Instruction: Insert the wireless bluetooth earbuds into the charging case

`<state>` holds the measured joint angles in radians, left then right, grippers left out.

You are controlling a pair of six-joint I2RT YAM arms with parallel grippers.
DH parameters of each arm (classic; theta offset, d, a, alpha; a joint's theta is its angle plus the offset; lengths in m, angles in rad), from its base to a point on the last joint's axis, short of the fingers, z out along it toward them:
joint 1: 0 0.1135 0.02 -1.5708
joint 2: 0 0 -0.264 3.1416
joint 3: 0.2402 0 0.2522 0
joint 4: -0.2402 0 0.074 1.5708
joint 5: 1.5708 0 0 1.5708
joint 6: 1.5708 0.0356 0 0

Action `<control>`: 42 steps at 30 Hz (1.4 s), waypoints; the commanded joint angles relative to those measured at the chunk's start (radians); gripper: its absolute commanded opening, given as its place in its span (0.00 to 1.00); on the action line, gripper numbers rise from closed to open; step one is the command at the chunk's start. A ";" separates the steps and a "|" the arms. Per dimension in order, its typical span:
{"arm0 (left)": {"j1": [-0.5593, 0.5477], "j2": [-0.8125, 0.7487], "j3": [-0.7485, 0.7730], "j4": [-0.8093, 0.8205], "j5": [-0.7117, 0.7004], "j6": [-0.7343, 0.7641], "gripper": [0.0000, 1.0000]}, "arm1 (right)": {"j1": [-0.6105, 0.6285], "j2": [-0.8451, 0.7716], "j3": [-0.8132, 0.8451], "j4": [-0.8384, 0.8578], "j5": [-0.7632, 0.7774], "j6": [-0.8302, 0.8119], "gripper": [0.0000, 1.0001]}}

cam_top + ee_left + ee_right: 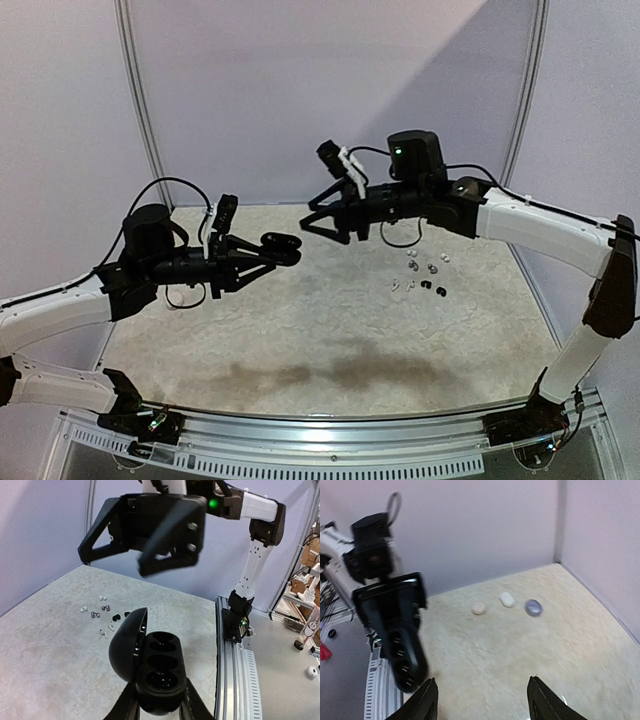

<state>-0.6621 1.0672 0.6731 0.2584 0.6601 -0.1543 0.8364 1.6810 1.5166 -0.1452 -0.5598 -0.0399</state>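
The earbuds [420, 272] are scattered at four o'clock below the right gripper [312, 222], held aloft and spread wide. The open case [283, 246] is clamped in the left gripper [270, 250].

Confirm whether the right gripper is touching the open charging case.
Apart. The left wrist view shows a clear gap between the right gripper and the charging case below it.

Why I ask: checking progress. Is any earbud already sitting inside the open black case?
No, the case shows only empty wells, while the earbuds lie on the table.
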 commanded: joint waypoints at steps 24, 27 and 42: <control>-0.007 -0.062 -0.067 0.057 -0.028 0.024 0.00 | -0.629 0.240 -0.206 -0.612 0.502 -0.135 0.36; -0.007 -0.064 -0.073 0.060 -0.027 0.029 0.00 | -0.629 0.240 -0.224 -0.595 0.491 -0.148 0.37; -0.007 -0.067 -0.070 0.058 -0.011 0.068 0.00 | -0.628 0.292 -0.235 -0.535 0.366 -0.156 0.37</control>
<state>-0.6621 1.0115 0.6113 0.3027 0.6426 -0.1101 0.2028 1.9526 1.2980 -0.7086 -0.1310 -0.1829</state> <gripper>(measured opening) 0.234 0.367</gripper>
